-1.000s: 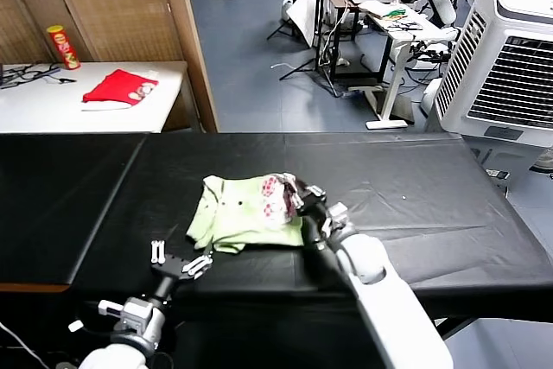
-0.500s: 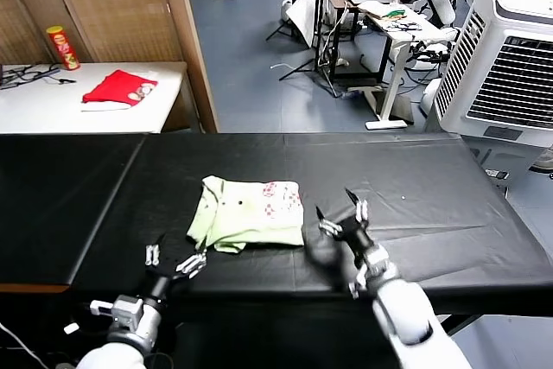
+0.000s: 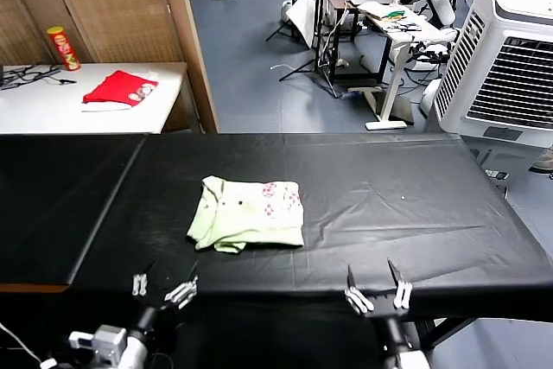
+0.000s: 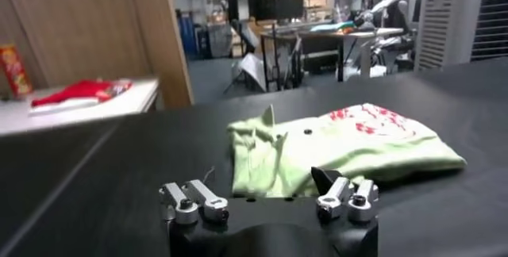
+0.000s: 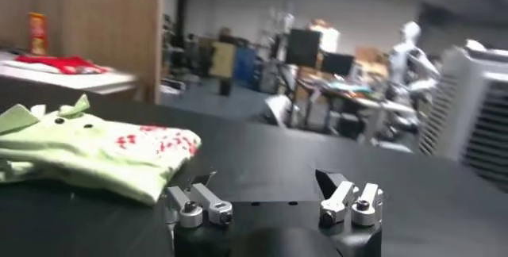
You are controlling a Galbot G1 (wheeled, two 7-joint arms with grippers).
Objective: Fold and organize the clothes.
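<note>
The clothes, a pale green T-shirt [image 3: 249, 213] with a pinkish-red print, lie folded into a small wrinkled bundle near the middle of the black table [image 3: 415, 187]. The same shirt [image 4: 333, 151] fills the middle of the left wrist view, and the shirt [image 5: 87, 151] also shows in the right wrist view. My left gripper [image 3: 162, 288] hangs open at the table's front edge, below the shirt's left side. My right gripper [image 3: 377, 289] is open too, at the front edge and well to the right of the shirt. Neither gripper [image 4: 270, 195] [image 5: 271, 195] holds anything.
A white side table [image 3: 52, 110] at the back left carries a red garment [image 3: 119, 86] and a snack can [image 3: 62, 47]. A wooden partition [image 3: 186, 32] stands behind it. A large white air cooler [image 3: 505, 66] stands at the right, with desks and stands farther back.
My right gripper let go of the shirt's print corner, opened and drew back to the table's front edge. The shirt now lies flat. My left gripper dropped back slightly.
</note>
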